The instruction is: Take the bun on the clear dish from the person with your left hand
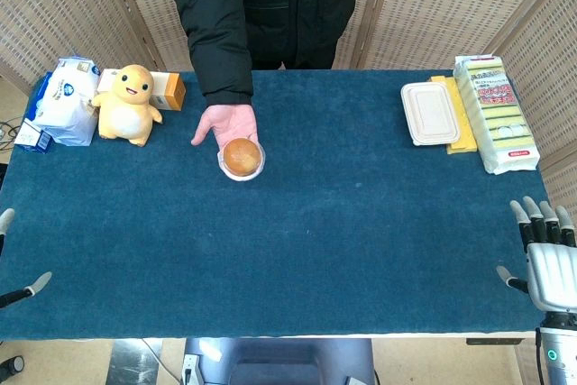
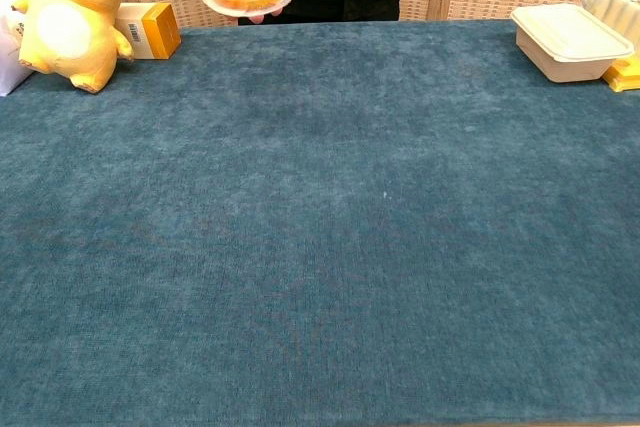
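The right hand (image 1: 548, 263) is seen at the near right corner of the table (image 1: 361, 241) in the head view, back of the hand upward, its fingers (image 1: 539, 219) extended away from the robot and spread apart, with the thumb set out toward the table's middle; nothing is held in it. Of the left hand (image 1: 16, 263) only fingertips are shown at the near left edge, both held well above the cloth, apart from each other; nothing is seen between them, though the rest of the hand is cut off by the frame. Neither hand is shown in the chest view.

The bun (image 1: 242, 156) is found well beyond the left fingertips, toward the far side of the table and nearer its middle. It is carried on the clear dish (image 1: 241, 169), which is supported by the person's hand (image 1: 225, 123), palm up, above the blue cloth.

Farther to the left of the bun, a yellow plush toy (image 1: 129, 104) is stood, with an orange box (image 1: 168, 91) behind it and a white-and-blue packet (image 1: 66, 101) just beside it. Far ahead of the right fingers, a white lidded container (image 1: 430, 113) is laid on the cloth beside a yellow pack (image 1: 462, 128), next to a long wrapped package (image 1: 496, 113). The stretch of cloth between the left fingertips and the dish is crossed by no object.
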You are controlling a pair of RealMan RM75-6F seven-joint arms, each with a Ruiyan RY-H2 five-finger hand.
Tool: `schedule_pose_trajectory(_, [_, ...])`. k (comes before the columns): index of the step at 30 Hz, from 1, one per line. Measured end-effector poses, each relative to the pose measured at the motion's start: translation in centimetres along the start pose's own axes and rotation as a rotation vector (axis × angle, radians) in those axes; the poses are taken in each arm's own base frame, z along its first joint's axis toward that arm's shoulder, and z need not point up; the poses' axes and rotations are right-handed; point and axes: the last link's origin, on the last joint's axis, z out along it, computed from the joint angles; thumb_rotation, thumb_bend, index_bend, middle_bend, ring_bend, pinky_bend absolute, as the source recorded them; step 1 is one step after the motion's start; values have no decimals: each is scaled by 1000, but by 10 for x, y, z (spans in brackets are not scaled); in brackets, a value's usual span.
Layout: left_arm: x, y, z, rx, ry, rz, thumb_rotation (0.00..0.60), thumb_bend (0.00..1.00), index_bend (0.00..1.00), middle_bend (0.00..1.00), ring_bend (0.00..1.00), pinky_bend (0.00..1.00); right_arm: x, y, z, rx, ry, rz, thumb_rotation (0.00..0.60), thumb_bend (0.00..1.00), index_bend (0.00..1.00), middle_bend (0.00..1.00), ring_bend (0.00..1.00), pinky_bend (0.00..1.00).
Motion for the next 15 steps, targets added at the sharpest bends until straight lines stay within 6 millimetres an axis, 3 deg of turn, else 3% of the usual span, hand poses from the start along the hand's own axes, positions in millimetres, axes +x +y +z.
schedule_pose_trajectory(8, [-1,11,6,-54,-29,-14,600,39,0,0,0,0,3,3,-1,-4,-6,19,600,0,94,55,29,0])
schedule_pose_trajectory(13, [17,44,27,-180,-41,-50,600,110,0,0,0,0,2,2,0,-1,-15,24,600,0,94,55,29,0])
schedule_pose_trajectory(15, [30,68,41,-253,-28,-60,600,118,0,0,0,2,2,1,0,0,-17,25,600,0,94,55,29,0])
